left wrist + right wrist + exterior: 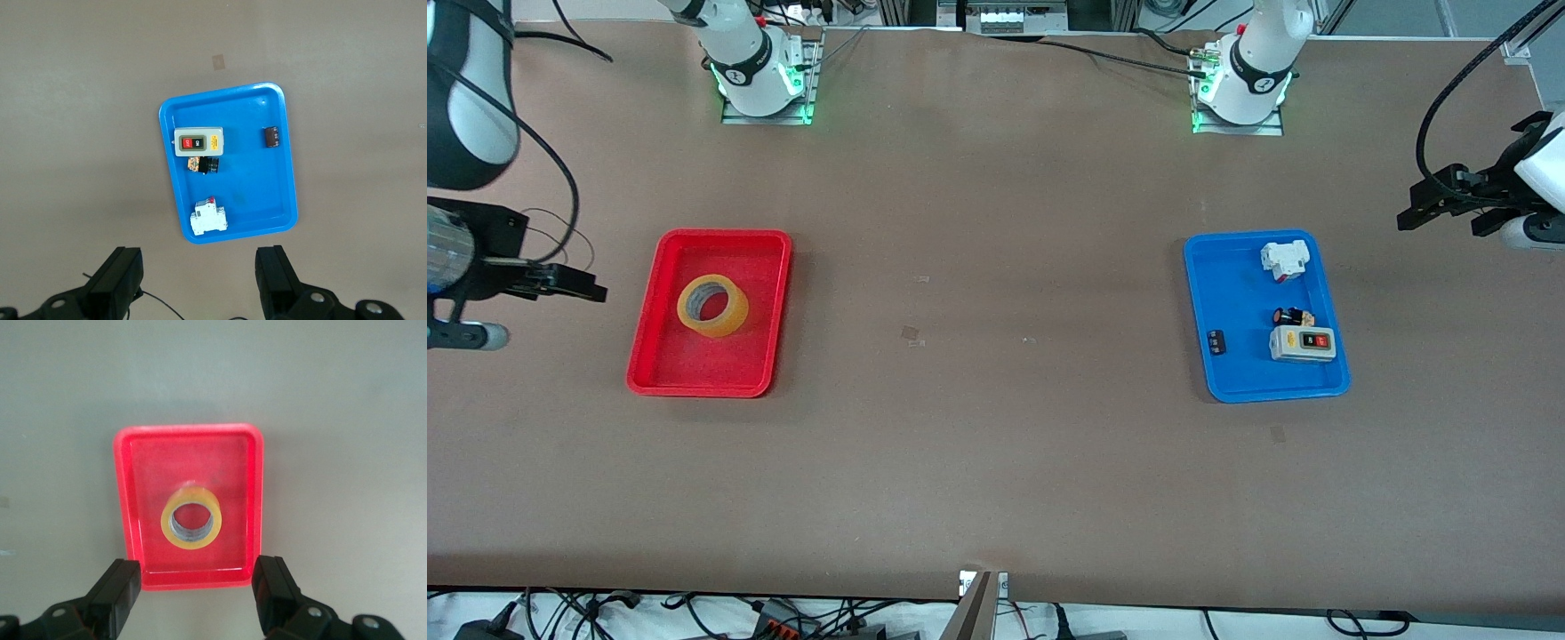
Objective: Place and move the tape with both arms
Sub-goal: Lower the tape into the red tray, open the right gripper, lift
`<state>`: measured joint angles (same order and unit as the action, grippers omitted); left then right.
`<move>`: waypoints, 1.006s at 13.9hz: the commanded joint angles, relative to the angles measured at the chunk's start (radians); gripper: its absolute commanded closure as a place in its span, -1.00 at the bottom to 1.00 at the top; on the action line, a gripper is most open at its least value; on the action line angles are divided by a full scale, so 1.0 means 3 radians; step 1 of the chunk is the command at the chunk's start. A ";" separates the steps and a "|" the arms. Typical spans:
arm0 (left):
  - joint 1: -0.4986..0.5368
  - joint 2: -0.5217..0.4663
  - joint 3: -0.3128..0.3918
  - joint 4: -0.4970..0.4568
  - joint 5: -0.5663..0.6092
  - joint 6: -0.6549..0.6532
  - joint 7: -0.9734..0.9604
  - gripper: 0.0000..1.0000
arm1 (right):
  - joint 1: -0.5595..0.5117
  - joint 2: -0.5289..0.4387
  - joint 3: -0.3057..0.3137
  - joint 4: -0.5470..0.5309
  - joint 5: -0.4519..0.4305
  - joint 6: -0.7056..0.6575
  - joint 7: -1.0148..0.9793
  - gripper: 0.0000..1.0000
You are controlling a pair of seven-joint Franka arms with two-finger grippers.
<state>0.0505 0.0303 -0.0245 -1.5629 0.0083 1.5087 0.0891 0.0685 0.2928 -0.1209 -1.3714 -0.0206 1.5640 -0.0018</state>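
The yellow-amber tape roll (712, 306) lies flat in the red tray (660, 351) toward the right arm's end of the table; it also shows in the right wrist view (191, 518) inside that tray (137, 527). My right gripper (578, 283) is open and empty, held high over bare table beside the red tray; its fingers (119, 590) frame the tray's edge. My left gripper (1423, 203) is open and empty, held high over bare table beside the blue tray (1227, 293); its fingers (275, 277) show in the left wrist view.
The blue tray (283, 173) holds a white-grey switch box (1303, 343) with red and black buttons, a white breaker (1284, 259), a small black-red part (1291, 316) and a small dark block (1216, 342). Bits of tape mark the brown table.
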 commanded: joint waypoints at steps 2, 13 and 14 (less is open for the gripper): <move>0.0010 -0.0030 -0.0005 -0.0032 0.0044 0.0033 -0.0154 -1.00 | -0.0024 0.0083 -0.0016 0.0276 0.0195 -0.0080 -0.0015 -1.00; 0.0005 -0.0035 -0.0010 -0.0032 0.0044 0.0018 -0.0149 -1.00 | -0.0315 -0.0764 0.0306 -0.0937 0.0043 0.0680 -0.0055 -1.00; 0.0005 -0.0035 -0.0010 -0.0032 0.0044 0.0023 -0.0154 -1.00 | -0.0320 -0.0994 0.0306 -0.1280 0.0043 0.0789 -0.0055 -1.00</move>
<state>0.0508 0.0303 -0.0243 -1.5636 0.0083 1.5087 0.0499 -0.0097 0.1927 -0.0490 -1.4845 0.0049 1.7068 -0.0026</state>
